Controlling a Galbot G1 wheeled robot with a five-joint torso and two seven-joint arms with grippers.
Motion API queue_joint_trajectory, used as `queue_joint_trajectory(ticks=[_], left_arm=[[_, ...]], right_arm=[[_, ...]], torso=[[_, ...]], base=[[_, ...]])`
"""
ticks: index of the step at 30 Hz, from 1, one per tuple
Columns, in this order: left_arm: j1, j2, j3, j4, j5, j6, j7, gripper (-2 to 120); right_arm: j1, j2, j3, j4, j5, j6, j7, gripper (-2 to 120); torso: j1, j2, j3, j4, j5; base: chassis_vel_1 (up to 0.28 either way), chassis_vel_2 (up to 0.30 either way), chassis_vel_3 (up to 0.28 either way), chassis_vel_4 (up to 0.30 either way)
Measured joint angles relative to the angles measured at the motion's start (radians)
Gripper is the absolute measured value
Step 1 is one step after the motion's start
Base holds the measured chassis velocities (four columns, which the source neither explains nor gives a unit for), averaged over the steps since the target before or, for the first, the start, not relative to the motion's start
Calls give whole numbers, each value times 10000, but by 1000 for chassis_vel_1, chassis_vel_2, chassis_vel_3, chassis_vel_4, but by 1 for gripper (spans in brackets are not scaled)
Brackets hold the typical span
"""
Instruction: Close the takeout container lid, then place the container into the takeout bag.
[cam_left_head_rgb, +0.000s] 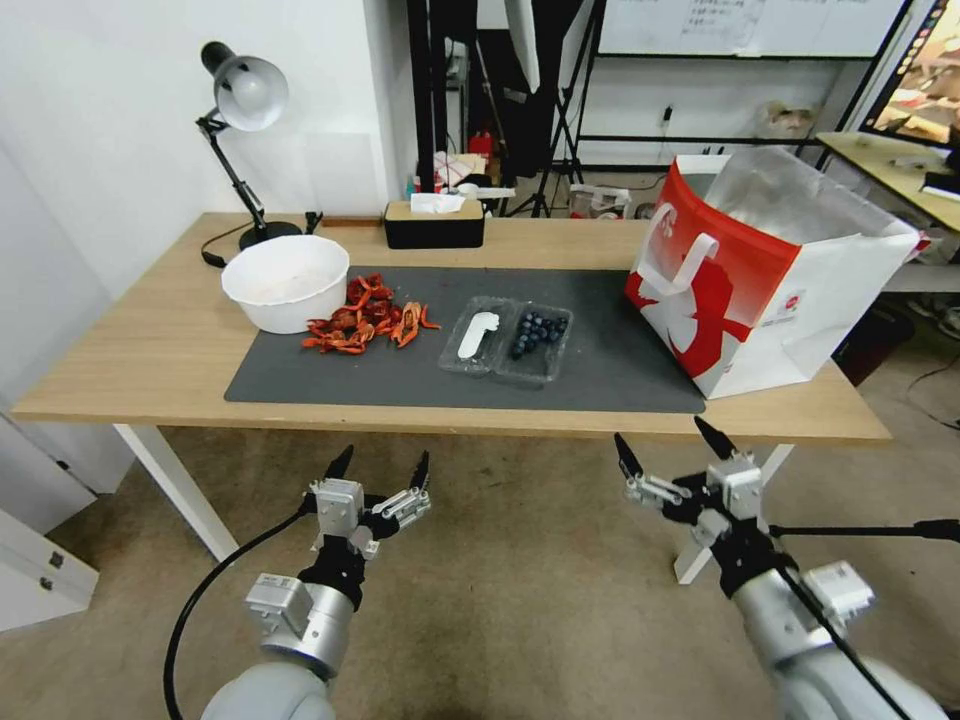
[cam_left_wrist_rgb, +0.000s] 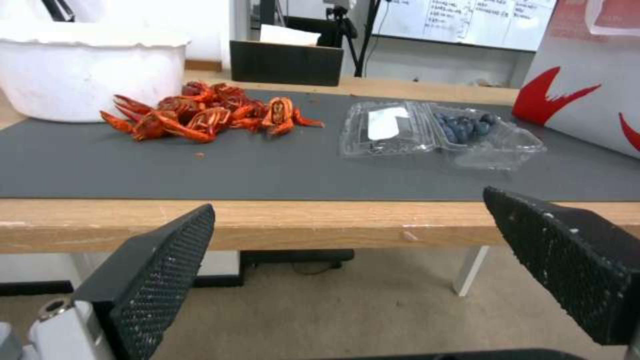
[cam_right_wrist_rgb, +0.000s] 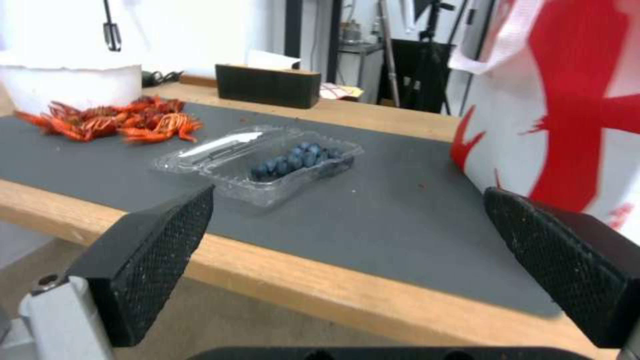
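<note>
On the grey mat (cam_left_head_rgb: 600, 370) the takeout container (cam_left_head_rgb: 507, 339) lies open, long axis sideways; both end effectors spread.

left gripper (cam_left_head_rgb: 384, 462) raised, fingers spread wide, holding nothing; right gripper (cam_left_head_rgb: 672, 445) likewise spread, level with it

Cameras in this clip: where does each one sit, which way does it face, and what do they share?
Head view: high, looking down at the table; both arms below, left claw and right claw open.
Left wrist view: just above table level, facing the takeout container; own fingers.
Right wrist view: same height, facing the takeout bag; own fingers.
Shared: container, crayfish shells.
</note>
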Motion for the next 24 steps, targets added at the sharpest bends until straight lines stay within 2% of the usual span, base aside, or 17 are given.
queue_joint_trajectory(ticks=[4,12,14,20,22,24], left_arm=[[-2,-93,-78,68,25,-10,-1,100],[-10,-221,-146,100,57,-11,-8,100],[1,-405,-279,126,92,-11,-15,100],[53,-548,-414,178,105,-33,-24,100],[62,-649,-487,238,107,-71,-29,100],[61,-673,-497,253,107,-75,-30,100]], right_arm=[[1281,-725,-508,-985,346,-97,130,100],[2087,-1162,-957,-1654,634,-133,160,100],[3190,-1712,-1717,-2523,857,-212,161,100],[4182,-1963,-2512,-3151,848,-531,184,100],[4810,-1967,-3084,-3473,754,-933,246,100],[4949,-1949,-3224,-3555,672,-1069,273,100]], torso=[[2,0,0,2,0],[2,0,0,-1,-3],[3,0,1,1,-1],[3,0,0,1,-2],[3,0,0,3,-2],[3,-1,0,1,-3]], base=[[0,0,0,0],[0,0,0,0],[0,0,0,0],[0,0,0,0],[0,0,0,0],[0,0,0,0]])
